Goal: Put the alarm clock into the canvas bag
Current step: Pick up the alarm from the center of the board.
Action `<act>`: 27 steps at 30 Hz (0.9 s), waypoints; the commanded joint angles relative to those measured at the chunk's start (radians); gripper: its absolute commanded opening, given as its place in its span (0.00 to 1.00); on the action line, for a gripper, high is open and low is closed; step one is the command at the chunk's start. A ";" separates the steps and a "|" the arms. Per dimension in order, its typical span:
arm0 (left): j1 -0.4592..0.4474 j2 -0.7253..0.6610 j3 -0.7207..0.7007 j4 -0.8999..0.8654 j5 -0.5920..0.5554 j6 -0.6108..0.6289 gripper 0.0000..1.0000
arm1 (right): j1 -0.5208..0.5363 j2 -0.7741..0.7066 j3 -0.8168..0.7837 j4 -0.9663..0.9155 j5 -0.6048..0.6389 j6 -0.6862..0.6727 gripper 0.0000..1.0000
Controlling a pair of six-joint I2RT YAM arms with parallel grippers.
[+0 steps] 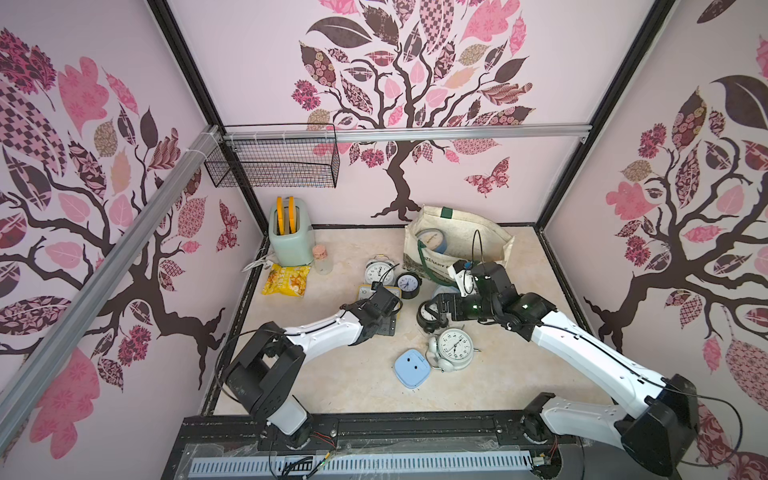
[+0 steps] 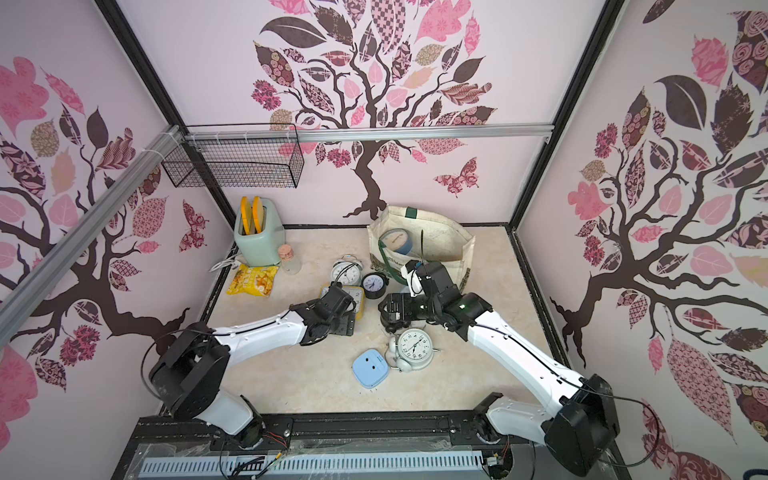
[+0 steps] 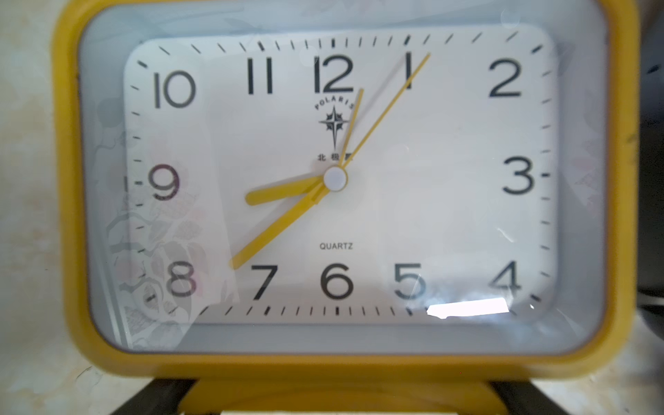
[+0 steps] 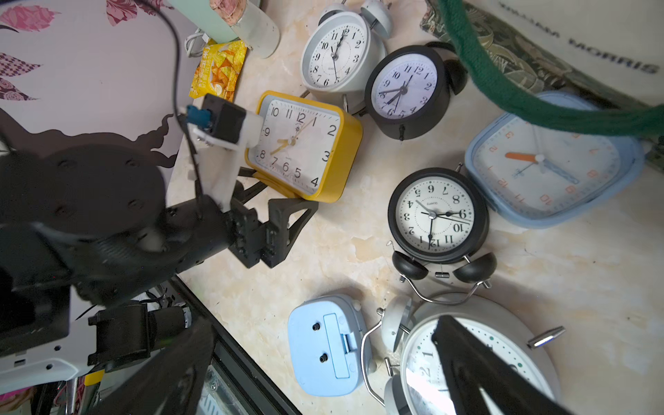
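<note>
Seven alarm clocks (image 4: pixel 305 143) outside one canvas bag (image 1: pixel 498 239)

Bright, even, diffuse light, soft shadows. Strong wide-angle bending at edges in both top views. White glare on glass of yellow alarm clock (image 3: pixel 334 179); right gripper finger (image 4: pixel 478 363) defocused.

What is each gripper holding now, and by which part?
The right gripper is open, holding nothing. The left gripper has its jaws on either side of the foot of the yellow rectangular alarm clock; whether they grip it cannot be told.
</note>
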 commanded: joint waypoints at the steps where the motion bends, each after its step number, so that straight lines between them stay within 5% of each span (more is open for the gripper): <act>1: -0.033 -0.103 -0.049 0.064 -0.046 -0.004 0.82 | -0.007 0.040 0.081 0.015 0.008 -0.016 1.00; 10: -0.055 -0.357 -0.171 0.223 0.054 0.059 0.81 | -0.026 0.153 0.155 0.057 -0.127 0.047 1.00; 21: -0.059 -0.408 -0.201 0.339 0.170 0.051 0.81 | 0.004 0.302 0.250 0.097 -0.176 0.072 1.00; 27: -0.059 -0.417 -0.214 0.355 0.191 0.045 0.82 | 0.019 0.320 0.257 0.130 -0.187 0.098 0.85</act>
